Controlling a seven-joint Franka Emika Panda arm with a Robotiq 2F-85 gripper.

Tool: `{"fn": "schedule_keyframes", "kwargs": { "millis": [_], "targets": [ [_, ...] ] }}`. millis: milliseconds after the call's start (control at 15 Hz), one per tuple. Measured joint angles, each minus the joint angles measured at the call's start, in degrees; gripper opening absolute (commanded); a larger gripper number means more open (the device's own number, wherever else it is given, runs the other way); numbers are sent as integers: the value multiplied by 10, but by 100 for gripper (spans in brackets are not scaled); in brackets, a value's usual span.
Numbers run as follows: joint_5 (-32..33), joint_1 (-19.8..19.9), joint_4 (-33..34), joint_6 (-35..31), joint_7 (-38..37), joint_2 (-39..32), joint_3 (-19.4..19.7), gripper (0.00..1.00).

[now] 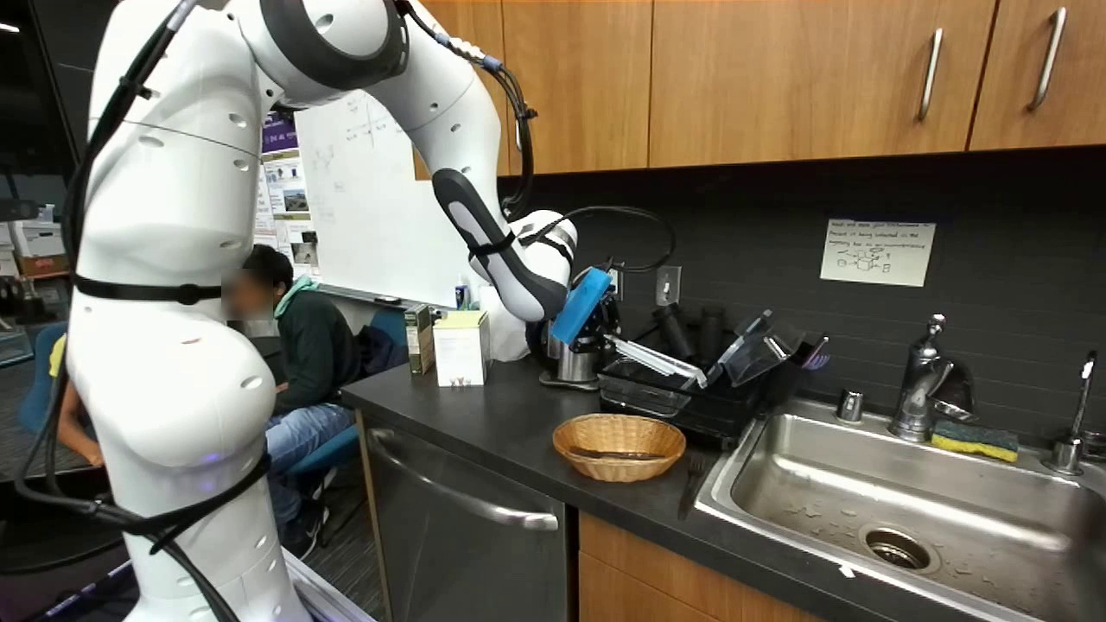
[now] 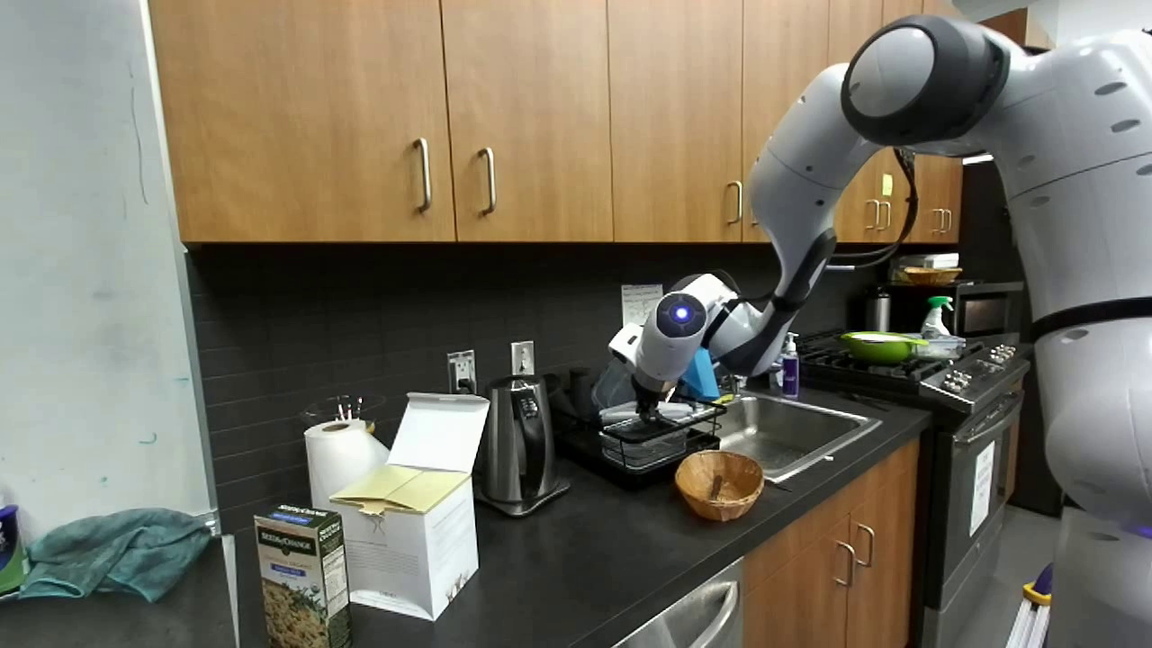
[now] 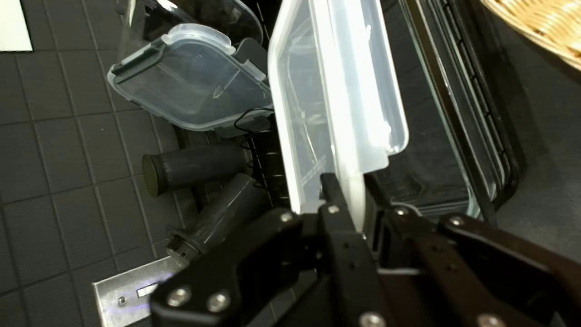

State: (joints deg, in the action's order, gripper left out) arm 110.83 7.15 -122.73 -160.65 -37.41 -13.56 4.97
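My gripper (image 3: 350, 193) has its fingers closed on the edge of a clear plastic lid with a white rim (image 3: 342, 113). The lid stands out from the fingertips and is tilted. In both exterior views the gripper (image 1: 600, 335) (image 2: 650, 405) is over the dish rack, with the white lid (image 1: 661, 359) (image 2: 677, 409) beside it. A clear glass container (image 3: 426, 172) lies below the lid in the rack; it also shows in both exterior views (image 1: 644, 397) (image 2: 643, 450). Another clear lid with a grey rim (image 3: 195, 86) leans near the wall.
The black dish rack (image 1: 721, 425) holds dark cylindrical items (image 3: 199, 165). A wicker basket (image 1: 619, 468) with a dark item inside sits in front. A fork (image 1: 695, 471) lies beside the sink (image 1: 721, 492). A kettle (image 2: 520, 441) and white box (image 2: 414, 540) stand on the counter.
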Motion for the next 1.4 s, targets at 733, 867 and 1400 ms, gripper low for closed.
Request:
{"fn": "schedule_keyframes", "kwargs": {
  "millis": [733,867,1400],
  "targets": [
    [18,-1,-21,-11,-15,7,-5,78],
    [18,-1,-25,-12,-15,9,-6,92],
    [-59,-2,-64,-29,17,32,-7,100]
  ]
}}
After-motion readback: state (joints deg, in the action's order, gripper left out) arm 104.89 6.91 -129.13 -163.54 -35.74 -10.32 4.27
